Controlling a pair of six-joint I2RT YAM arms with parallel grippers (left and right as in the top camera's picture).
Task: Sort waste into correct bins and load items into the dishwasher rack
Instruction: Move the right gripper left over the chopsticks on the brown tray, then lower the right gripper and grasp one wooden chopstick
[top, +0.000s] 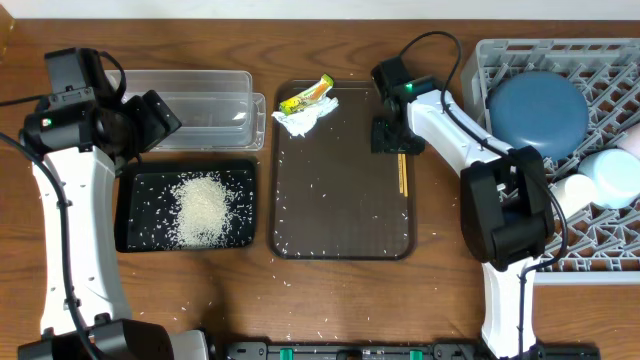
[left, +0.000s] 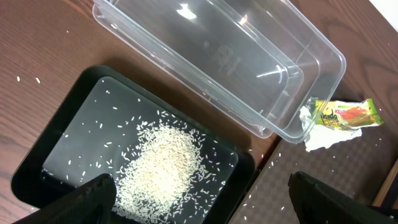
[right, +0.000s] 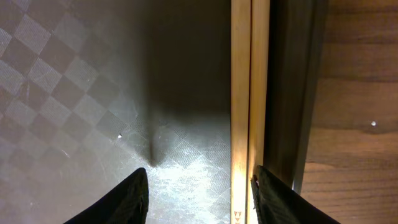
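Chopsticks (right: 249, 93) hug the brown tray rim (right: 292, 93), right pincer (right: 198, 182) straddling them.

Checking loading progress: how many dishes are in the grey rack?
4. A dark blue dish sits upper left in the rack, a light blue bowl at its right edge, a whitish cup just left of the bowl, a pink dish just above the bowl. The right arm overlaps the rack, so more may be hidden.

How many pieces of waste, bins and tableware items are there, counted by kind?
Waste: 3 (rice heap, snack wrapper, paper scrap)
Bins: 2 (clear tub, black tray)
Tableware: 5 (dark blue dish, light blue bowl, cup, pink dish, chopstick pair)
Total: 10
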